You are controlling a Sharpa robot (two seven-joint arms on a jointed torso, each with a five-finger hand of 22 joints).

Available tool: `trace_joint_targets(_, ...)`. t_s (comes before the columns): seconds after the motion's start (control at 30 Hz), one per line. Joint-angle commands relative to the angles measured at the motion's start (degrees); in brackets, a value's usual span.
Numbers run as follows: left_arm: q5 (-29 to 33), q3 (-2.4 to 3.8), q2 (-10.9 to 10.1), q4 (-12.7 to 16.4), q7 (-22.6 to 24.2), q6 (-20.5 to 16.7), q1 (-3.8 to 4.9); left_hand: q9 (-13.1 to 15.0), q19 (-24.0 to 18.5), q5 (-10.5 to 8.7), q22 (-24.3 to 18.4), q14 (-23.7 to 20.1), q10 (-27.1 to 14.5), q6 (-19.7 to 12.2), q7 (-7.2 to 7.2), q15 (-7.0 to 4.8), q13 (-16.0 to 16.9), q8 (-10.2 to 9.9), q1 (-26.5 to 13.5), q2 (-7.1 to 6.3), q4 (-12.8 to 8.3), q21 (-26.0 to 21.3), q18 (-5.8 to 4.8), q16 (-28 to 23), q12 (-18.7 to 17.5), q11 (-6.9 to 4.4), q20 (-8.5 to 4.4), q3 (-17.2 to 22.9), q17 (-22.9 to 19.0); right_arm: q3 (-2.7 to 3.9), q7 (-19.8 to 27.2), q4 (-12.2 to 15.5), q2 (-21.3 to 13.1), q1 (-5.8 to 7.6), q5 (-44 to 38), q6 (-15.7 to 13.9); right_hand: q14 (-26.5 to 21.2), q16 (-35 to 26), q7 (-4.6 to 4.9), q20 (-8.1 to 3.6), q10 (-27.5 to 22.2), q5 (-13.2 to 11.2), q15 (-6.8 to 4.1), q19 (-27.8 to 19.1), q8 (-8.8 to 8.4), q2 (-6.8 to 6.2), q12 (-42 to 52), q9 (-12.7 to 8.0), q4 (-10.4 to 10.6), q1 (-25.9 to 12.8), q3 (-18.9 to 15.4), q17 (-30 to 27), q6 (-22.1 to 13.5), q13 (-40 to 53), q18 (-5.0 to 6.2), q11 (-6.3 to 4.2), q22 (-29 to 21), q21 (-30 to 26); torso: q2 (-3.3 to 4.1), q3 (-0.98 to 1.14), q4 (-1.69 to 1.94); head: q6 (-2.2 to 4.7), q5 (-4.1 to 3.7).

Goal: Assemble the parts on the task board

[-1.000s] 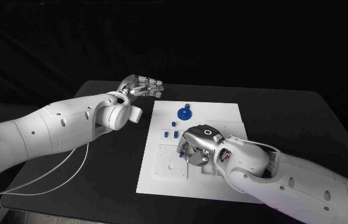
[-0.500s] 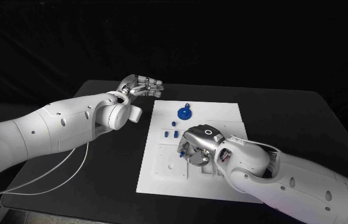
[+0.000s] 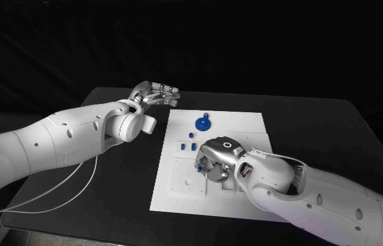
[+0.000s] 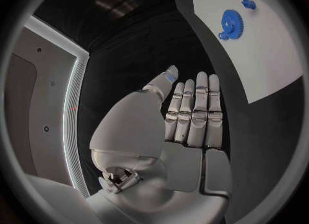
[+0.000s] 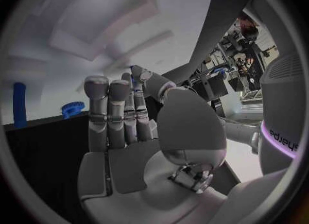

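Two hands in frame, doing diff jobs. Right hand (image 3: 215, 160) sits low over the middle of the task board (image 3: 239, 127), fingers curled down, pinching a small blue part (image 3: 198, 168) at its lower-left side. Prob lining it up w/ a slot in the board; the slot itself is hidden under the hand, so can't tell which one. Right wrist view shows a blue tip (image 5: 133, 84) betw thumb and finger, so grasping.

Left hand (image 3: 157, 95) parked off the board, upper left of center, over the black table (image 3: 335, 130). Fingers straight and close together, holding nothing, released. Looks like it's kept clear on purpose.

Board is white, flat, w/ shallow recesses. Blue gear (image 3: 204, 124) lies near its top, few small blue pegs (image 3: 187, 145) just below it.
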Motion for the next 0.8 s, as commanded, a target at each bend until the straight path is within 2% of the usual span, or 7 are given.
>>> trace_joint_targets(0.03,0.34,0.05,0.12,0.08,0.25,0.58,0.06,-0.01,-0.01,0.07,-0.12,-0.49,-0.54,0.21,-0.27,0.08,-0.06,-0.07,0.09,0.57,-0.14,-0.10,0.22,-0.17,0.06,-0.06,0.32,-0.09,0.00,-0.17,-0.71,-0.11,0.29,-0.11,-1.61,2.04,0.13,-0.17,0.09,-0.30,0.33,-0.11,-0.16,2.91,0.30,0.39,0.32,0.05,0.06,-0.02,0.19,0.07,0.39,0.04,0.86,-0.03,3.42,0.01,-0.01,0.01,0.05,-0.08,0.02)
trace_joint_targets(0.3,0.34,0.05,0.14,0.10,0.13,0.67,0.06,-0.01,-0.01,0.06,-0.35,-0.56,-0.58,0.22,-0.28,0.10,-0.06,-0.08,0.11,0.60,-0.11,-0.09,0.22,-0.17,0.06,-0.05,0.34,-0.15,0.00,-0.65,-1.03,-0.65,0.93,-0.11,-1.91,2.26,0.08,-0.25,0.19,-0.27,0.03,-0.07,-0.10,2.86,0.26,0.45,0.29,0.01,0.20,-0.20,0.14,0.05,0.08,0.01,0.80,0.05,3.37,-0.25,0.00,-0.03,0.01,-0.15,0.06)
trace_joint_targets(0.5,0.34,0.05,0.16,0.11,0.03,0.78,0.07,-0.01,-0.03,-0.06,-0.52,-0.63,-0.65,0.20,-0.27,0.13,-0.06,-0.07,0.13,0.58,-0.11,-0.10,0.22,-0.17,0.06,-0.02,0.37,-0.20,0.00,-1.10,-0.86,-1.08,1.06,-0.10,-1.21,2.93,-0.09,-0.13,0.82,0.17,-2.55,0.43,0.40,2.79,0.26,0.27,0.25,-0.25,1.31,-0.77,-1.68,0.11,-2.40,-0.09,0.94,0.71,3.18,-0.91,-0.01,0.05,0.00,-0.22,0.07)
trace_joint_targets(0.6,0.34,0.05,0.14,0.11,-0.03,0.82,0.07,-0.01,-0.03,-0.06,-0.52,-0.63,-0.65,0.20,-0.27,0.13,-0.06,-0.07,0.13,0.58,-0.11,-0.10,0.22,-0.17,0.06,-0.02,0.37,-0.20,0.00,-1.19,-0.60,-1.12,0.97,-0.10,-0.75,2.98,-0.17,-0.09,1.06,0.40,-3.59,0.73,0.65,2.76,0.20,-0.16,0.22,-0.37,1.80,-1.11,-2.68,0.08,-3.65,-0.14,1.04,1.03,3.05,-1.38,-0.01,0.04,-0.01,-0.22,0.05)
trace_joint_targets(0.67,0.34,0.05,0.12,0.11,-0.08,0.86,0.07,-0.01,-0.04,-0.12,-0.61,-0.70,-0.72,0.20,-0.27,0.16,-0.06,-0.07,0.13,0.59,-0.09,-0.12,0.22,-0.17,0.05,0.00,0.40,-0.22,0.00,-1.23,-0.43,-1.10,0.89,-0.10,-0.39,2.77,-0.42,-0.22,1.37,0.74,-5.85,1.12,1.10,2.55,0.19,-0.78,0.20,-0.45,2.05,-1.56,-2.74,-0.08,-4.84,-0.24,1.20,1.74,2.67,-2.81,0.00,0.06,-0.02,-0.22,0.08)
trace_joint_targets(0.8,0.34,0.05,0.09,0.12,-0.19,0.97,0.07,-0.01,-0.04,-0.12,-0.61,-0.70,-0.72,0.20,-0.27,0.16,-0.06,-0.07,0.13,0.59,-0.09,-0.12,0.22,-0.17,0.05,0.00,0.40,-0.22,0.00,-1.26,-0.29,-1.01,0.67,-0.10,0.10,1.70,-0.32,-0.19,1.74,1.25,-8.16,1.62,1.58,2.67,0.20,-2.04,0.19,-0.48,2.64,-2.14,-2.99,-0.49,-6.46,-0.27,1.71,2.47,2.23,-3.81,-0.01,0.10,-0.01,-0.25,0.09)
